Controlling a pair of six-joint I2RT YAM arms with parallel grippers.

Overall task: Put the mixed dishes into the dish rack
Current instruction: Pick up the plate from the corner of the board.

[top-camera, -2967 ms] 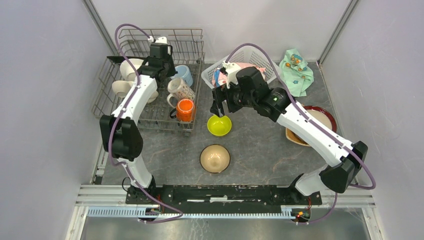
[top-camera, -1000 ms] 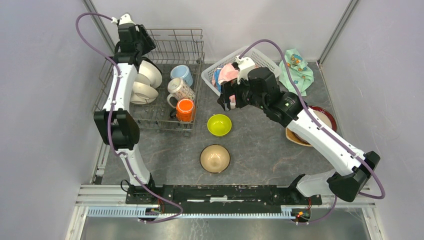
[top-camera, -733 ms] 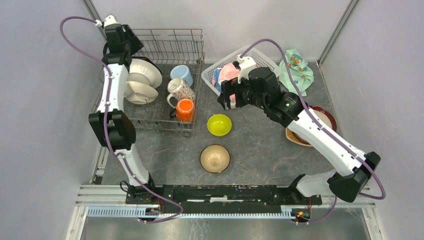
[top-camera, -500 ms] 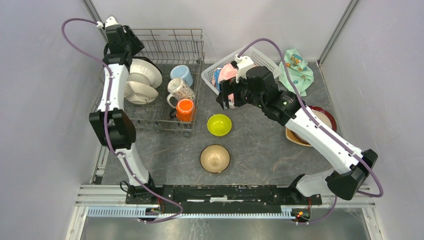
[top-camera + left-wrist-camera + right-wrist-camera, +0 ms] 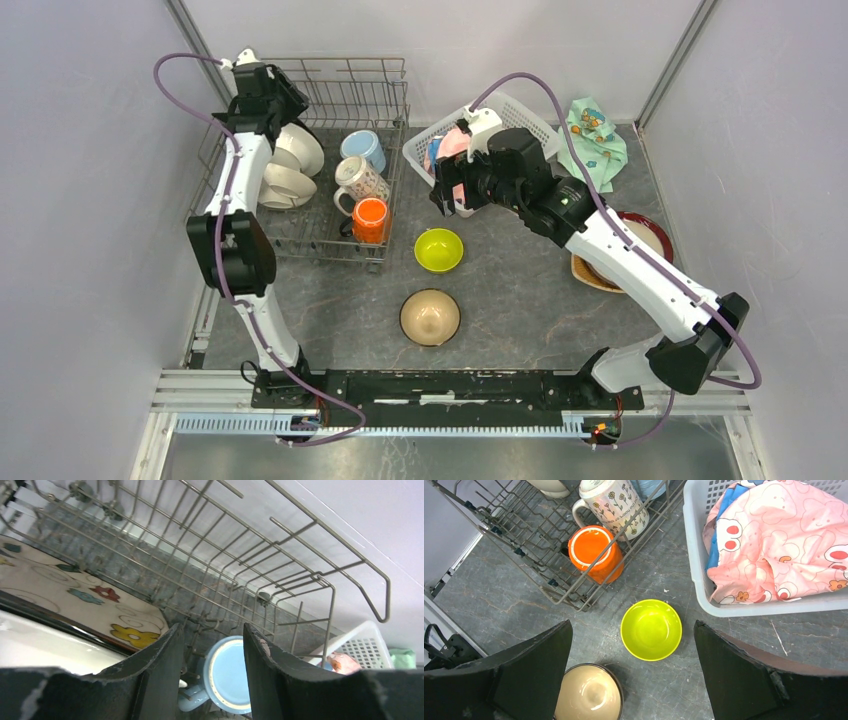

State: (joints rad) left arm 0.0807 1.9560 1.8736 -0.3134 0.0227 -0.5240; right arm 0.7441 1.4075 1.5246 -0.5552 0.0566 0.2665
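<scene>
The dish rack (image 5: 385, 100) holds standing plates (image 5: 290, 165), a light-blue mug (image 5: 365, 148), a white patterned mug (image 5: 360, 180) and an orange mug (image 5: 370, 220). My left gripper (image 5: 262, 95) hovers over the rack's back left corner, open and holding nothing. In the left wrist view, the left gripper (image 5: 212, 627) frames the light-blue mug (image 5: 232, 675) far below. A lime-green bowl (image 5: 439, 250) and a tan bowl (image 5: 430, 317) sit on the table. My right gripper (image 5: 632, 625) is wide open, high above the lime-green bowl (image 5: 651, 629). A red-rimmed plate (image 5: 650, 235) lies partly under the right arm.
A white plastic basket (image 5: 520, 115) with a pink cloth (image 5: 784, 535) stands right of the rack. A mint-green patterned cloth (image 5: 592, 140) lies at the back right. A flowered plate (image 5: 75, 595) leans just left of my left fingers. Grey walls enclose the table.
My left gripper swung out left past the rack's corner, then came back over it, its jaws narrowing a little. My right gripper rose off the lime-green bowl and drifted slightly left.
</scene>
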